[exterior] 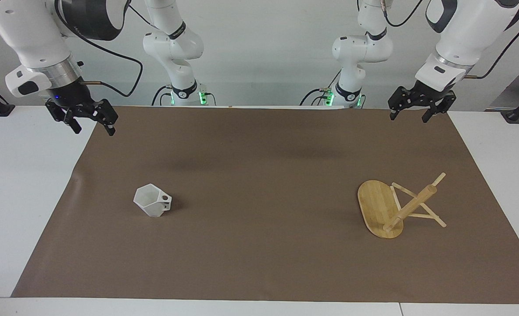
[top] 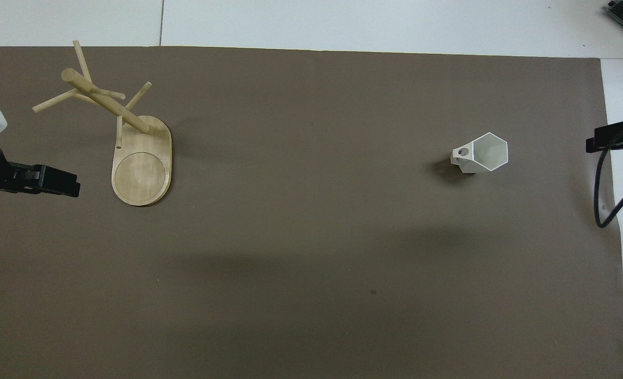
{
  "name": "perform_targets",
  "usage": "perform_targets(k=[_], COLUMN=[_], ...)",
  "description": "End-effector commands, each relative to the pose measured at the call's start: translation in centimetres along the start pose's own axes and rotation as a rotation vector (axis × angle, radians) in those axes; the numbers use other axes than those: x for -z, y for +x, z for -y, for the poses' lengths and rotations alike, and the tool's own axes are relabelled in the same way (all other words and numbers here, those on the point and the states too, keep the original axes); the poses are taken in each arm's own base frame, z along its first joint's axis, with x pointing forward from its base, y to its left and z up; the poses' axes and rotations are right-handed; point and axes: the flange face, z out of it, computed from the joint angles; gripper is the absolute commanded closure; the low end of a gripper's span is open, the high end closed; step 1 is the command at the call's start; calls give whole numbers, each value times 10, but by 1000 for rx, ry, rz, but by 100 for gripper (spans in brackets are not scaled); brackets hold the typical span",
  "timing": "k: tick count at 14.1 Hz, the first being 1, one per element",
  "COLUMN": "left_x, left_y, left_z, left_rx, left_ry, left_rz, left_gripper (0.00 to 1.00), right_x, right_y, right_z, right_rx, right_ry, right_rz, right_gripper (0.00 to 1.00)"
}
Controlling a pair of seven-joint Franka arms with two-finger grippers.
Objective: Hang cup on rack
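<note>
Both your left claw (exterior: pixel 418 106) and right claw (exterior: pixel 84 117) hang released and waiting, since the rack (exterior: pixel 393 208) stands at the left arm's end and the cup (exterior: pixel 152 200) upright toward the right arm's.

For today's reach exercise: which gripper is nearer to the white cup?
Right. The right gripper hangs over the mat's edge at the cup's end of the table; the left gripper hangs at the rack's end.
</note>
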Motion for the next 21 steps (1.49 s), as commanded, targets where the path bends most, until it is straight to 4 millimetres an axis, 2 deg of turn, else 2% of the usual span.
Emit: perform_targets(k=[1, 16, 21], left_x=[3, 3, 3], left_y=[0, 0, 0], left_z=[3, 3, 3], left_rx=[-3, -3, -3], left_ry=[-10, -10, -10], left_rz=[7, 7, 7], left_gripper=[0, 0, 0], right_x=[0, -3, -32], right_y=[-3, -1, -4], right_z=[-2, 0, 4], right_rx=[-23, -8, 1], right_ry=[-7, -7, -4], right_rz=[-6, -16, -52], right_gripper=[0, 0, 0])
